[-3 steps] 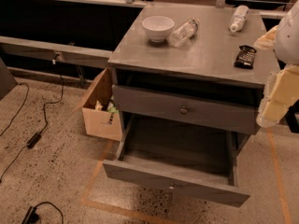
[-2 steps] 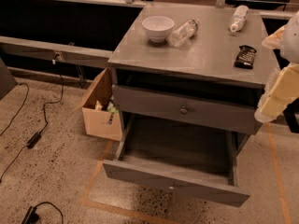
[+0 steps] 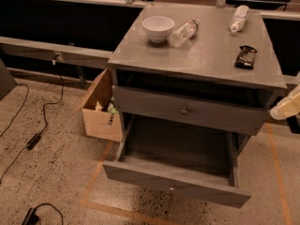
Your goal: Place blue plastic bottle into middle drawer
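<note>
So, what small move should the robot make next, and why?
Probably raise the gripper from the right edge toward the white-capped, blue-labelled plastic bottle lying at the back right of the grey cabinet top: the wide grey lower drawer already stands open, and the bottle is not yet held.

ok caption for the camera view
Middle drawer open, blue plastic bottle lying on the cabinet top, gripper at right edge.
</note>
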Controlling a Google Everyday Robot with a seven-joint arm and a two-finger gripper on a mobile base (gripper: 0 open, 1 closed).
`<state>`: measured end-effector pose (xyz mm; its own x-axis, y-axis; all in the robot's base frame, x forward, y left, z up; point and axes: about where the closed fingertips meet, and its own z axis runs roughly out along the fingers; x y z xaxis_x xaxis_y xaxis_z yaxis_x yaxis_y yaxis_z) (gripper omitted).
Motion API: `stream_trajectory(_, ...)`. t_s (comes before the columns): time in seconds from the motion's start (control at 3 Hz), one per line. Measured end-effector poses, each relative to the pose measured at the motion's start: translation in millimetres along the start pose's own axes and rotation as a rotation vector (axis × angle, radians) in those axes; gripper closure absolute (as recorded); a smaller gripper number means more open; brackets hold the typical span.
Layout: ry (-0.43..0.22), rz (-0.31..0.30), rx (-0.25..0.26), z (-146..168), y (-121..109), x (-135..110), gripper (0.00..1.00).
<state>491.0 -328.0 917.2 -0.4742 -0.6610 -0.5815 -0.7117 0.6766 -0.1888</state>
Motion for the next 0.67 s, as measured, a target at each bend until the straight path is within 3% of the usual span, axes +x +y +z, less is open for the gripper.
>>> stream_trajectory(0.33, -0.226, 0.131, 0.118, -5.1, -62.1, 13.5, 0.00)
stream_trajectory(0.67, -0.391, 0.220, 0.258, -5.4, -128.8, 5.5, 0.00)
